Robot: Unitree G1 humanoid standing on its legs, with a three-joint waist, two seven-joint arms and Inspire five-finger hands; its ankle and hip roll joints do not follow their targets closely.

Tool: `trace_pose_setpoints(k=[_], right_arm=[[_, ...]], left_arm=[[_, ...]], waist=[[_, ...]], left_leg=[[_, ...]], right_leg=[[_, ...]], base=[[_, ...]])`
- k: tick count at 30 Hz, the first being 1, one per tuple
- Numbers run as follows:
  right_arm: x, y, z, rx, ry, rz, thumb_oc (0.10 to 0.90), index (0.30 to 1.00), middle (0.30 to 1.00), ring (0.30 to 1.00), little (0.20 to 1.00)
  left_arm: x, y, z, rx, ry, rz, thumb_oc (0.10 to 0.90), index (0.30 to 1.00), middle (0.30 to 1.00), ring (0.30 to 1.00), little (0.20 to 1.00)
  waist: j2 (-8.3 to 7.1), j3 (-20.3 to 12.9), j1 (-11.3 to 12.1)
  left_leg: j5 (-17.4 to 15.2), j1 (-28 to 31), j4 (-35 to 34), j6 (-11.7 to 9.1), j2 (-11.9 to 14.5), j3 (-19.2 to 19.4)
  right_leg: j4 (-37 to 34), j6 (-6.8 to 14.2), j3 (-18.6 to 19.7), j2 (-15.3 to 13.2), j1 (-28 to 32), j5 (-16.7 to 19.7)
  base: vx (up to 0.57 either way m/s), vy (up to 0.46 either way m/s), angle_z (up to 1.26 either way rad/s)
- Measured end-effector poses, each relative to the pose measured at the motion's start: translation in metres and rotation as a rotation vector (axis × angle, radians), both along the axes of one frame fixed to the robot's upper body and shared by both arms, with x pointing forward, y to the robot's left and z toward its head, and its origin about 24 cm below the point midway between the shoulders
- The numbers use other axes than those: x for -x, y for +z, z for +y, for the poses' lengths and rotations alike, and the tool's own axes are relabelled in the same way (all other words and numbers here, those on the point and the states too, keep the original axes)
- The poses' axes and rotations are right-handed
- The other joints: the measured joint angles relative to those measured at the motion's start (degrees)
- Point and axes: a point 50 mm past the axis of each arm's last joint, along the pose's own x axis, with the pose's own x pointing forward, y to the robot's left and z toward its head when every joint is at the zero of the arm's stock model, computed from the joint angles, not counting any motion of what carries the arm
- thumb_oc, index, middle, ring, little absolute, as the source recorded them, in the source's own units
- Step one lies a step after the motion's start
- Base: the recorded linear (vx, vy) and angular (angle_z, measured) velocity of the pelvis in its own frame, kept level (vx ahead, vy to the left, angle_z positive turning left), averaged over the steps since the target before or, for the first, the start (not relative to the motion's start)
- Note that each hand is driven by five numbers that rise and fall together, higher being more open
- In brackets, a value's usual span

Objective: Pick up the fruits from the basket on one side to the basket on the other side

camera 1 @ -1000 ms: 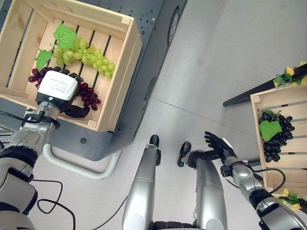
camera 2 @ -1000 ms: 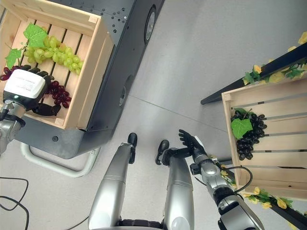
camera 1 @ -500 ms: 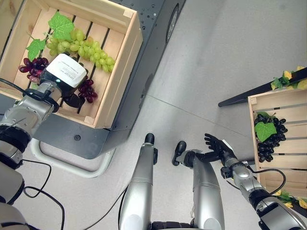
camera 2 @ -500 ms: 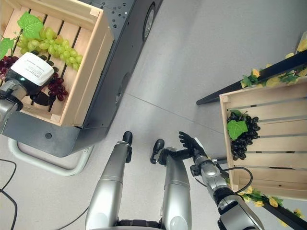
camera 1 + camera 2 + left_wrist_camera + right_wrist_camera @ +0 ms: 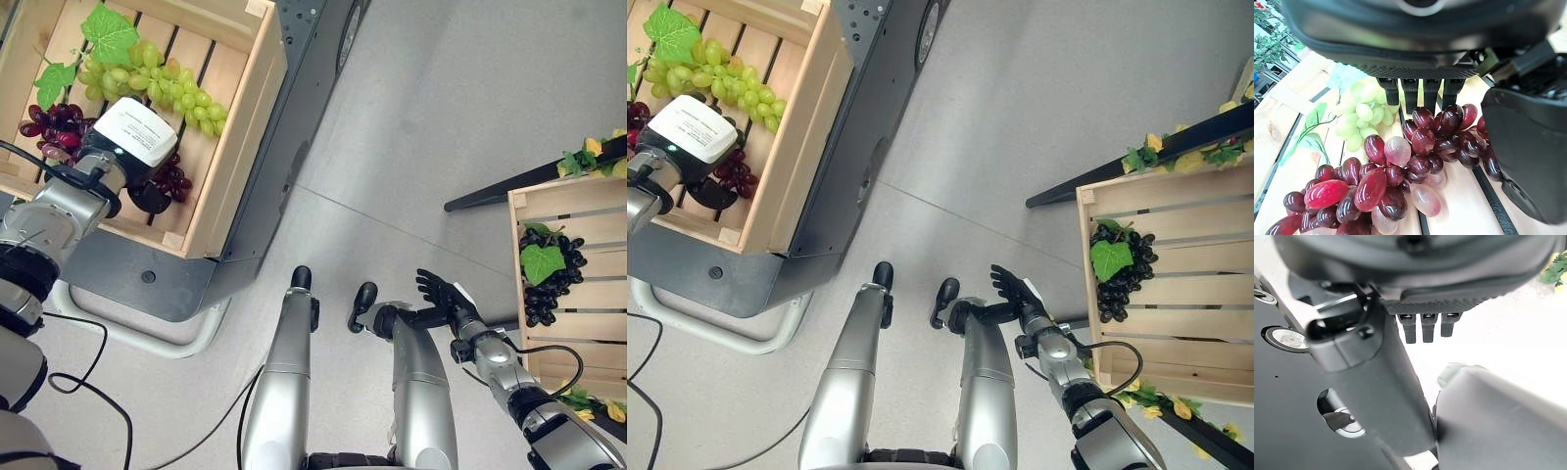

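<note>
The left hand (image 5: 137, 147) is down inside the wooden crate on the left (image 5: 240, 127), right over the red grapes (image 5: 1400, 171). Seen from the wrist, its fingers (image 5: 1418, 93) bend down onto the far side of the bunch and the thumb (image 5: 1528, 147) stands at the near side, so the grapes sit between them. The bunch lies on the wooden slats of the crate floor. I cannot tell if the hand is squeezing the grapes or only touching them.

The green grapes (image 5: 162, 83) lie just past the red ones, deeper in the same crate, with green leaves (image 5: 108, 29) at one end. Some red grapes stick out on both sides of the hand when seen from the head.

The crate sits on a dark grey cart (image 5: 294, 127) with a white tube frame (image 5: 186, 338) low down by the floor.

The right hand (image 5: 443, 302) hangs low on the right side over the grey floor (image 5: 441, 117). Its fingers are spread out and it holds nothing.

The other wooden crate (image 5: 1176, 284) is on the right. A bunch of black grapes (image 5: 1117, 274) with one green leaf lies in it. Yellow flowers and leaves (image 5: 1176, 157) are near that crate
</note>
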Motion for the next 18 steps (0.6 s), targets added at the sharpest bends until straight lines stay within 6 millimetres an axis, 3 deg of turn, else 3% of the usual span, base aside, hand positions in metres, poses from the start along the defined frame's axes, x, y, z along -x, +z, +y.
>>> trace_pose_setpoints(k=[13,18], right_arm=[[-0.002,0.003,0.003,-0.016,0.006,-0.027,0.800,0.900,0.900,0.900,0.900],[-0.002,0.003,0.005,-0.046,-0.004,-0.031,0.800,0.900,0.900,0.900,0.900]], left_arm=[[0.003,-0.006,0.007,-0.017,0.020,0.004,0.400,0.300,0.300,0.300,0.300],[0.009,-0.014,0.022,-0.035,0.051,0.002,0.400,0.300,0.300,0.300,0.300]], waist=[[-0.06,0.0,0.8],[-0.35,0.0,0.1]], left_leg=[[0.0,0.3,0.0,-0.1,0.0,0.0],[0.0,1.8,-0.3,-0.1,0.0,0.1]], right_leg=[[-0.1,-0.1,-0.1,0.0,0.4,0.0],[-0.8,-0.2,-0.1,0.1,2.0,0.2]], base=[[0.00,0.000,0.00],[0.00,-0.007,0.00]])
